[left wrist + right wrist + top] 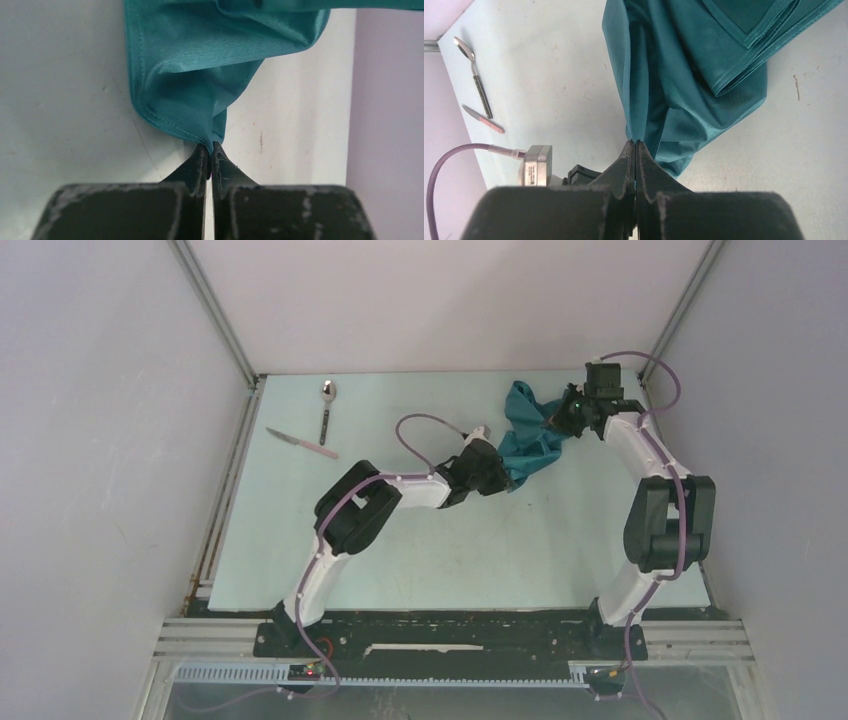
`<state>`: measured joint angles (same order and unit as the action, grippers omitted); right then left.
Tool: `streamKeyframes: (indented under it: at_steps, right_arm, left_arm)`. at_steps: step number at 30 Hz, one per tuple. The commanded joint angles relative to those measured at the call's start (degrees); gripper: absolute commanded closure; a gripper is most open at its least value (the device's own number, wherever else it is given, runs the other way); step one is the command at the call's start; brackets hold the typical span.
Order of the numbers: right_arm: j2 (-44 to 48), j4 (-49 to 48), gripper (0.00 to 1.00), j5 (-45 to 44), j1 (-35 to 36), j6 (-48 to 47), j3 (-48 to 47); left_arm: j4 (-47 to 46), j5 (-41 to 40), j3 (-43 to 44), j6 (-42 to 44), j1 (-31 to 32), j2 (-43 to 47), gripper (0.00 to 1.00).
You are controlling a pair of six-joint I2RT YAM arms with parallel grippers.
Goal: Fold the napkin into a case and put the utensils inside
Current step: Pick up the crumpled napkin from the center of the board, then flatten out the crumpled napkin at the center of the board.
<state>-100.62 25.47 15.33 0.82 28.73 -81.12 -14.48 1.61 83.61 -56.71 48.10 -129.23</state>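
Top external view, near to far: the left pincer [510,480] sits about mid-counter, a little toward the right edge. Its jaws are pressed together on a hemmed corner of the napkin [528,435]. The left wrist view shows the tips meeting with only cloth between them. The teal napkin is bunched and creased, running from that corner toward the far right corner of the counter [450,540]. There the right pincer [553,423] has another part of it, jaws likewise closed tight on a pinch of cloth, as its wrist view shows. Well apart from the napkin, toward the far left corner, lie the utensils. The knife [300,443] lies nearer and at a slant. The spoon [327,410] lies beyond it, bowl toward the far edge and handle end just beside the knife; whether they touch I cannot tell.
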Motion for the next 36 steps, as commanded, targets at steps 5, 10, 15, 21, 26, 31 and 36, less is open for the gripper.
streamKeyframes:
  at_steps: [5, 10, 15, 21, 26, 31, 36]
  right_arm:
    - [17.4, 0.8, 1.00, 6.0, -8.8, 8.9, 1.9]
    - [33.0, 0.7, 1.00, 9.6, -15.3, 14.1, 4.6]
    - [48.3, 4.0, 1.00, 12.9, -18.4, 15.1, 5.7]
    - [59.1, 10.7, 1.00, 18.9, -18.1, 14.3, 2.5]
    - [62.3, 16.6, 1.00, 19.6, -18.0, 12.5, -4.4]
    - [65.8, 25.8, 1.00, 12.8, -17.0, 10.7, -11.4]
    - [67.2, 26.2, 1.00, 9.6, -16.5, 10.9, -11.5]
  left_arm:
    - [25.7, -14.9, -8.0, 12.9, -4.9, 22.0, 1.00]
    - [46.4, -26.0, -8.3, 23.3, -5.0, 41.3, 1.00]
    - [60.8, -37.2, -4.0, 30.6, 0.6, 54.9, 1.00]
    - [71.4, -62.1, 1.1, 35.6, 16.9, 66.2, 1.00]
    - [77.0, -69.7, 6.4, 37.6, 24.5, 69.8, 1.00]
    - [79.2, -72.5, 10.9, 38.1, 30.8, 71.5, 1.00]
    - [77.0, -75.5, 12.2, 41.2, 31.6, 71.9, 1.00]
